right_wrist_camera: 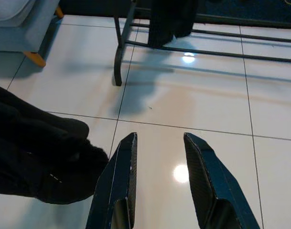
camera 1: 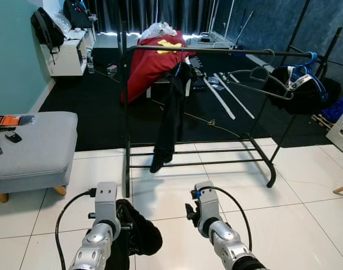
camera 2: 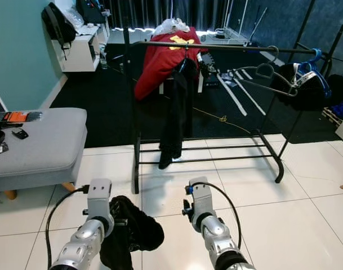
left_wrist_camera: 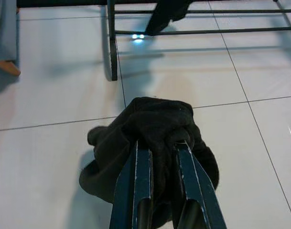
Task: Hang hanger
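My left gripper [left_wrist_camera: 159, 145] is shut on a bunched black garment [left_wrist_camera: 150, 119], held low over the white floor tiles; whether a hanger is inside the bundle I cannot tell. The same bundle [camera 1: 138, 230] hangs between my two forearms. My right gripper [right_wrist_camera: 159, 138] is open beside it, with only floor between its fingers. Ahead stands a black clothes rack [camera 1: 216, 52]. On its rail hang a long black garment [camera 1: 171, 112], grey wire hangers [camera 1: 261, 76] and a blue hanger [camera 1: 311, 58] at the right end.
A grey padded bench [camera 1: 36, 146] with small items on it stands to my left. The rack's lower bars [camera 1: 199, 157] and foot [camera 1: 127, 180] are just ahead on the tiles. Beyond the rack, black carpet holds poles, cables and clutter.
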Motion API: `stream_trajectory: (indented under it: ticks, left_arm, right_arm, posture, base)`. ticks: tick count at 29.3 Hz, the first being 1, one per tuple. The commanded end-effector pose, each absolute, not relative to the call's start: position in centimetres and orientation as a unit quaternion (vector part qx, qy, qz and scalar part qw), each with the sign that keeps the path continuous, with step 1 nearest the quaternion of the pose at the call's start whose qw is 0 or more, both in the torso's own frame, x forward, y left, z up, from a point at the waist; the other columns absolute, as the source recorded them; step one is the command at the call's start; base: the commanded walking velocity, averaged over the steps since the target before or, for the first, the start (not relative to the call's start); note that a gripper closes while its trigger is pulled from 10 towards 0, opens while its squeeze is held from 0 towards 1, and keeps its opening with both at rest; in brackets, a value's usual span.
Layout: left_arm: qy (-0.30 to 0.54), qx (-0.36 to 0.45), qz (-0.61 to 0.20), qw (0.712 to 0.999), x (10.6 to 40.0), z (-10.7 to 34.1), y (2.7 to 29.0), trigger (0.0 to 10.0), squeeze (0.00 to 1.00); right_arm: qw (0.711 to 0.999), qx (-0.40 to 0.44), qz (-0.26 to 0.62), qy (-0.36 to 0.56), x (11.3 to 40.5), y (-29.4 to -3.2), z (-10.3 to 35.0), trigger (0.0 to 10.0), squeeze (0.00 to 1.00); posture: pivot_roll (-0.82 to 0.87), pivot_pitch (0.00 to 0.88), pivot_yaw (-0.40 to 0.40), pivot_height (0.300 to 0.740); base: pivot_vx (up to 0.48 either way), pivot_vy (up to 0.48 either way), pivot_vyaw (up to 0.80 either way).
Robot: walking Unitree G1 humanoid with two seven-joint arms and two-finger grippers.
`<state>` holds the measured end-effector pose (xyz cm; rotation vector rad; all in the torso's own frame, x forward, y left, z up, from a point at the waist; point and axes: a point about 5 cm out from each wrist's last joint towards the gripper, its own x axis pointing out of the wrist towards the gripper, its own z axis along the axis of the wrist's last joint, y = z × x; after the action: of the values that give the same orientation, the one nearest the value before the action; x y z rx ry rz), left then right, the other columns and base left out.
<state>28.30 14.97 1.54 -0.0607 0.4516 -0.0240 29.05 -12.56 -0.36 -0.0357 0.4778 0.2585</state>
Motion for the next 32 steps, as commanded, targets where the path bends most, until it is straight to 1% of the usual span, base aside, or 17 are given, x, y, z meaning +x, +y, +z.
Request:
stream_trajectory:
  ticks: [1, 11, 18, 22, 26, 29, 30, 32]
  left_arm:
    - [0.209, -0.029, -0.02, 0.977, 28.7, 2.0, 14.6, 10.0, 0.0]
    - [0.205, -0.034, -0.014, 0.978, 29.2, 2.2, 14.4, 10.0, 0.0]
    - [0.206, -0.031, -0.01, 0.978, 29.2, 2.1, 14.4, 10.0, 0.0]
    - [0.208, -0.035, -0.004, 0.978, 29.2, 2.0, 14.5, 10.0, 0.0]
    - [0.203, -0.036, -0.007, 0.978, 29.2, 2.3, 14.7, 10.0, 0.0]
    - [0.204, -0.021, -0.01, 0.979, 29.4, 2.3, 15.0, 10.0, 0.0]
    - [0.2, -0.024, -0.01, 0.98, 29.6, 2.6, 15.1, 10.0, 0.0]
    - [0.196, -0.024, -0.01, 0.98, 29.8, 2.7, 15.1, 10.0, 0.0]
  right_arm:
    - [0.963, -0.007, 0.121, 0.241, 28.7, -12.7, -0.7, 10.0, 0.0]
    - [0.964, 0.002, 0.119, 0.238, 28.9, -12.6, -0.5, 10.0, 0.0]
    - [0.963, -0.002, 0.116, 0.242, 28.8, -13.0, -0.7, 10.0, 0.0]
    - [0.963, 0.011, 0.112, 0.246, 28.9, -12.9, -0.6, 10.0, 0.0]
    - [0.963, -0.001, 0.12, 0.241, 29.4, -12.7, -0.2, 10.0, 0.0]
    - [0.964, 0.009, 0.118, 0.238, 29.8, -12.4, 0.2, 10.0, 0.0]
    - [0.964, 0.01, 0.122, 0.237, 29.8, -12.2, 0.2, 10.0, 0.0]
    - [0.964, 0.01, 0.122, 0.238, 29.7, -12.1, 0.1, 10.0, 0.0]
  posture:
    - [0.04, 0.001, -0.037, 0.74]
    - [0.02, 0.005, -0.026, 0.74]
    - [0.01, 0.0, -0.042, 0.74]
    - [0.04, 0.027, -0.03, 0.74]
    - [0.03, 0.038, -0.025, 0.74]
    - [0.04, 0.049, -0.026, 0.74]
    - [0.04, 0.062, -0.03, 0.74]
    - [0.03, 0.061, -0.029, 0.74]
  base:
    - [0.0, 0.0, 0.0]
    - [0.0, 0.0, 0.0]
    - [0.0, 0.0, 0.0]
    - [0.0, 0.0, 0.0]
    - [0.0, 0.0, 0.0]
    - [0.0, 0.0, 0.0]
    - [0.0, 0.0, 0.0]
    - [0.0, 0.0, 0.0]
